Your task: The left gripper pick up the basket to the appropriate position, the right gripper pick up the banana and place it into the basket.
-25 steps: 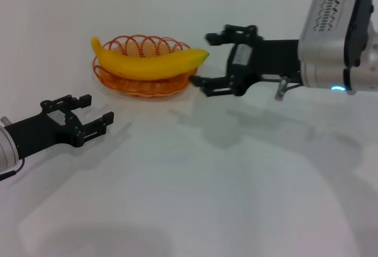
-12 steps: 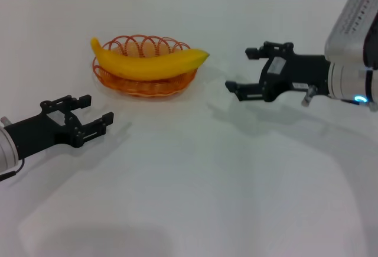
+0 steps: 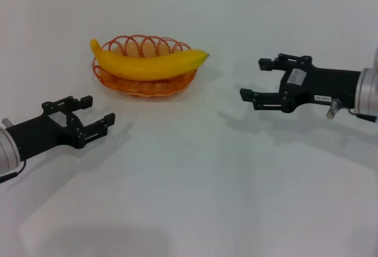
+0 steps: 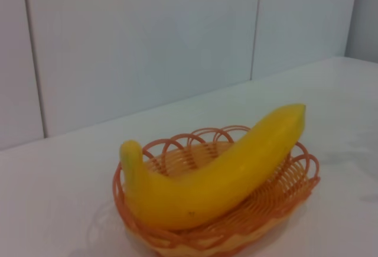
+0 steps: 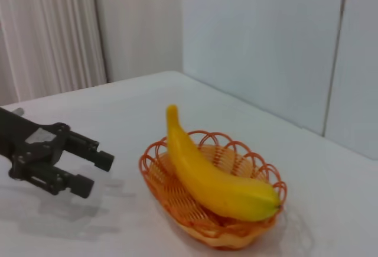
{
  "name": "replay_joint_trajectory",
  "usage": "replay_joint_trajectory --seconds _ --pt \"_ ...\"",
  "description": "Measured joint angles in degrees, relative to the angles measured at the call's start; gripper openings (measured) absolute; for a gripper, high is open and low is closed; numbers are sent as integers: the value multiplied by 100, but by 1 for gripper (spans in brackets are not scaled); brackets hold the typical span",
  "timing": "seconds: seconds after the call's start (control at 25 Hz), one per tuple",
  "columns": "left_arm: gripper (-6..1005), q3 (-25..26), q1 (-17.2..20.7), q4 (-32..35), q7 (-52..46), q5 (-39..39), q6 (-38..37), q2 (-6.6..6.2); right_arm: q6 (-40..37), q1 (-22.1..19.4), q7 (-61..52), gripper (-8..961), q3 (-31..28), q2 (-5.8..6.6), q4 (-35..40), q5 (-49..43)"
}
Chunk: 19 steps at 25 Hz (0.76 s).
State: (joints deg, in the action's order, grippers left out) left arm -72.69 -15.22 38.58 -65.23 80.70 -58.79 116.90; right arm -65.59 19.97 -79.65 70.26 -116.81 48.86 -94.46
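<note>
The yellow banana (image 3: 147,64) lies across the orange wire basket (image 3: 142,87) at the back left of the white table, its ends reaching past the rim. Both also show in the left wrist view, banana (image 4: 218,177) and basket (image 4: 295,192), and in the right wrist view, banana (image 5: 207,177) and basket (image 5: 159,180). My right gripper (image 3: 255,80) is open and empty, to the right of the basket and well apart from it. My left gripper (image 3: 97,115) is open and empty, resting low in front of the basket; it also shows in the right wrist view (image 5: 88,171).
The white table (image 3: 195,180) stretches bare in front and between the arms. A pale panelled wall (image 4: 147,44) stands behind the basket.
My right gripper has drawn back to the right, away from the banana's tip and the basket, staying open. The banana, basket and left gripper have not moved.
</note>
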Motion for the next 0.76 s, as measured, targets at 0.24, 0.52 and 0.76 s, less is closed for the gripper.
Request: replay_joint_trajectory --seconds 0.24,0.52,0.76 --pt "682 4 2 0 25 -17 -1 8 -20 189 226 862 -90 6 -455 9" --pt "682 -27 16 0 92 -201 -6 6 -164 255 344 863 -63 -4 -551 24" --pt "682 -41 21 0 138 -224 -9 3 -355 269 499 863 -74 0 -558 222"
